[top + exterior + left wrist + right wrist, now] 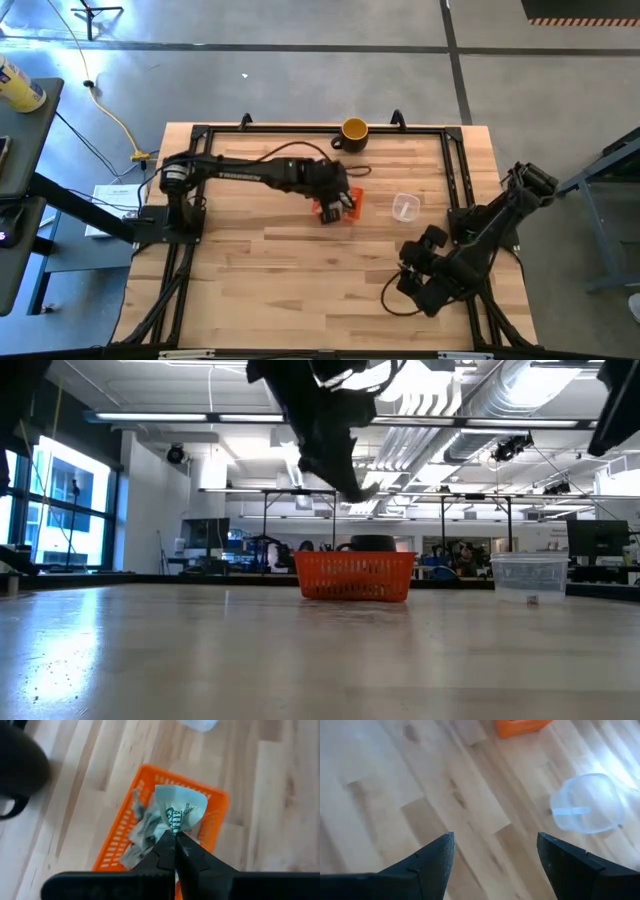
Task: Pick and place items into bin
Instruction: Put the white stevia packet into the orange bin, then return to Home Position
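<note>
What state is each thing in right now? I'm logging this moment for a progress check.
left gripper: shut on a crumpled wrapper, above the basket.
orange basket: upright, holding several wrappers.
right gripper: open, empty, over bare table.
clear container: on the table; contents unclear.
yellow mug: upright at the table's far edge.

Right gripper (495, 851): two dark fingers spread wide above bare wooden table (395, 785). Clear plastic container (587, 803) beyond them. Orange basket (520, 727) corner at frame edge.
</note>
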### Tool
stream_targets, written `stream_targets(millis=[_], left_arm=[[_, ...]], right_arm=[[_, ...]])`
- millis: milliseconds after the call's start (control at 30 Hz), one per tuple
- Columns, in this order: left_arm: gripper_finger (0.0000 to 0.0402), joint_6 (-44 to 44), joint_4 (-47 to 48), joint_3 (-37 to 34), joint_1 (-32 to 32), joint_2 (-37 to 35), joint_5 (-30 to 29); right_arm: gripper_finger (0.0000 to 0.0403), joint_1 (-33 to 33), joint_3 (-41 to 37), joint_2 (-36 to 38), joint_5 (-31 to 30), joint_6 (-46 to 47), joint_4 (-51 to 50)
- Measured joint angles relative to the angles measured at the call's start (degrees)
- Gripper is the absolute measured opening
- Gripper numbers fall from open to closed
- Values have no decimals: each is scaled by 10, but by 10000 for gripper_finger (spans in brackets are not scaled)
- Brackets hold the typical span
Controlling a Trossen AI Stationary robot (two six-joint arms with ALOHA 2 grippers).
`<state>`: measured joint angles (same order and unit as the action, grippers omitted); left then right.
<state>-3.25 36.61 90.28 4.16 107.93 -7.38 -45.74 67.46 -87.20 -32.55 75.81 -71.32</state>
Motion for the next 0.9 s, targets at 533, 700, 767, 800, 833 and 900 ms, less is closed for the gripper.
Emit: stream_targets(millis=[533, 700, 767, 800, 833, 900], left_arm=[[212, -4, 18, -2, 6, -8, -18], [250, -123, 51, -1, -31, -52, 11], [257, -170, 50, -1, -50, -62, 10], [260, -195, 54, -1, -59, -68, 13], [262, -224, 58, -1, -68, -72, 23], [265, -258, 34, -1, -92, -80, 43]], right_arm=[[275, 54, 0, 0, 14, -4, -15], [275, 41, 4, 2, 16, -17, -17], [275, 40, 10, 2, 26, -37, -22], [275, 41, 14, 2, 38, -52, -23], [275, 43, 19, 2, 60, -69, -23], [275, 49, 29, 2, 111, -68, -24]])
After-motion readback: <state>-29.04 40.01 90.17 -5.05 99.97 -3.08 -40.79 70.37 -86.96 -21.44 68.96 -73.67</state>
